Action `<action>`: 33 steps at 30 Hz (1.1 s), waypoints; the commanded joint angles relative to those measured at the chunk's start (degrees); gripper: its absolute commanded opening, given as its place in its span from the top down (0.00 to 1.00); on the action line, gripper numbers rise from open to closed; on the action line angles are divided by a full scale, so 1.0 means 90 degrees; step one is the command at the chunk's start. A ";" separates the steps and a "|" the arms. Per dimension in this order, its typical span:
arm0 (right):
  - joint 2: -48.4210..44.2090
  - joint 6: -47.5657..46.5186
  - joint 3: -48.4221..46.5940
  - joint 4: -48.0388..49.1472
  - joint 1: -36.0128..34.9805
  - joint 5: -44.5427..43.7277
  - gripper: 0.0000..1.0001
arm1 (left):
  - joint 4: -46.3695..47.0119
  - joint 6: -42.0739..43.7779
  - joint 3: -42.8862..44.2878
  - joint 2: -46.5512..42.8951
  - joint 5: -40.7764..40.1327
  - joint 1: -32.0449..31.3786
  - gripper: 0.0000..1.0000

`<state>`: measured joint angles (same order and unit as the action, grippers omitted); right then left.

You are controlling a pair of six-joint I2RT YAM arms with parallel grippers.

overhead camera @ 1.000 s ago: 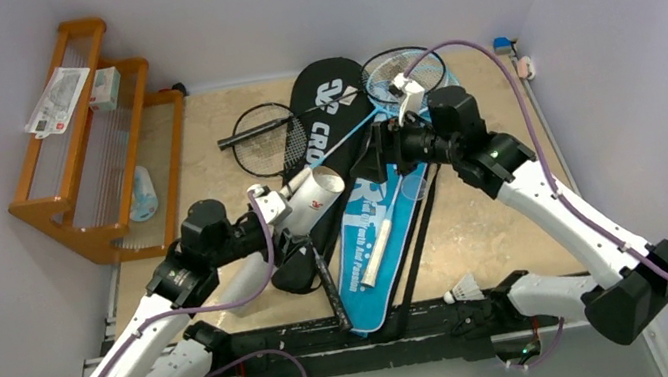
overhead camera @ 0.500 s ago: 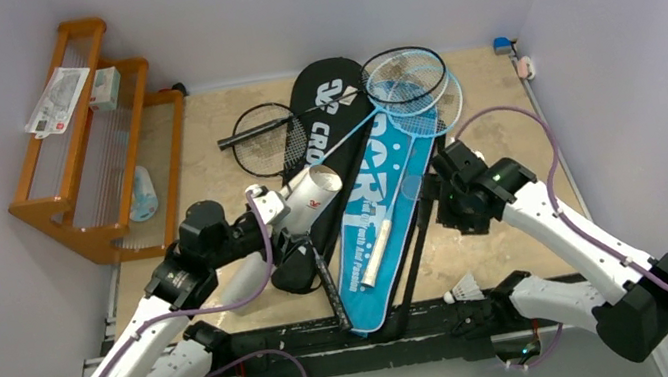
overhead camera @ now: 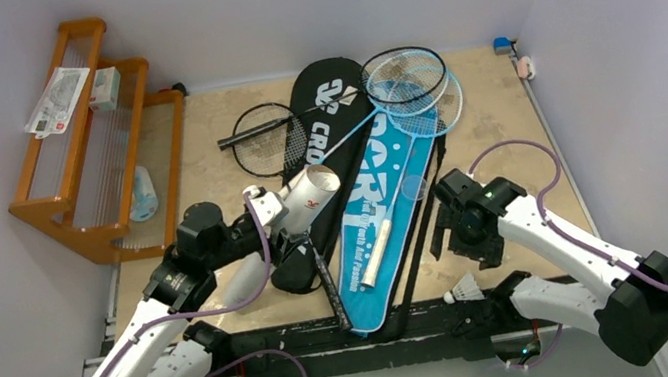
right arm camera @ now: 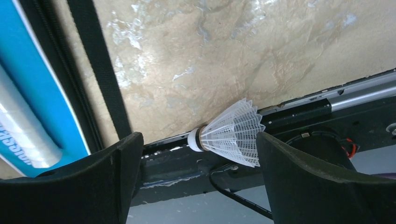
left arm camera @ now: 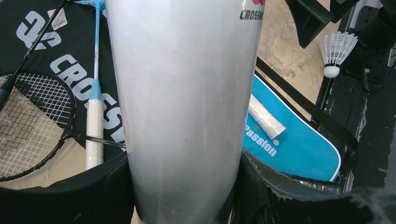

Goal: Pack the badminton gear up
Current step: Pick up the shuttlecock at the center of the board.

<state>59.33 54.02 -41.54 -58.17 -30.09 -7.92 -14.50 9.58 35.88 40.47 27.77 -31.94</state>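
We've got the left gripper [overhead camera: 286,214] clamped on the white cylindrical tube [left arm camera: 187,84] printed "CROSS". The right gripper [right arm camera: 198,172] is spread wide and empty, with the white mesh-skirted shuttlecock [right arm camera: 231,133] mid-frame.

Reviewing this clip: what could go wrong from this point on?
The shuttlecock lies on its side at the table's near edge, partly over the black rail; the open right gripper may nudge it off or crush its skirt. The black strap nearby might snag a finger.
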 commanded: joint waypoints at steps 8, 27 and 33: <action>-0.0010 0.0364 0.0191 -0.0294 -0.0206 0.0254 0.11 | 0.0303 0.0016 0.0094 -0.0093 -0.0039 -0.0002 0.56; -0.0176 0.0346 0.0387 0.0289 -0.0475 0.1186 0.61 | 0.0283 0.0028 0.0096 -0.0058 -0.0091 -0.0001 0.55; -0.0421 0.0020 -0.0028 0.0550 -0.0469 0.1512 1.00 | 0.0278 0.0029 0.0096 -0.0053 -0.0092 -0.0002 0.55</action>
<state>57.45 56.25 -37.45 -54.54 -34.13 3.16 -14.50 9.58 35.88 40.47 26.92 -31.94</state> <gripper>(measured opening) 0.012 0.605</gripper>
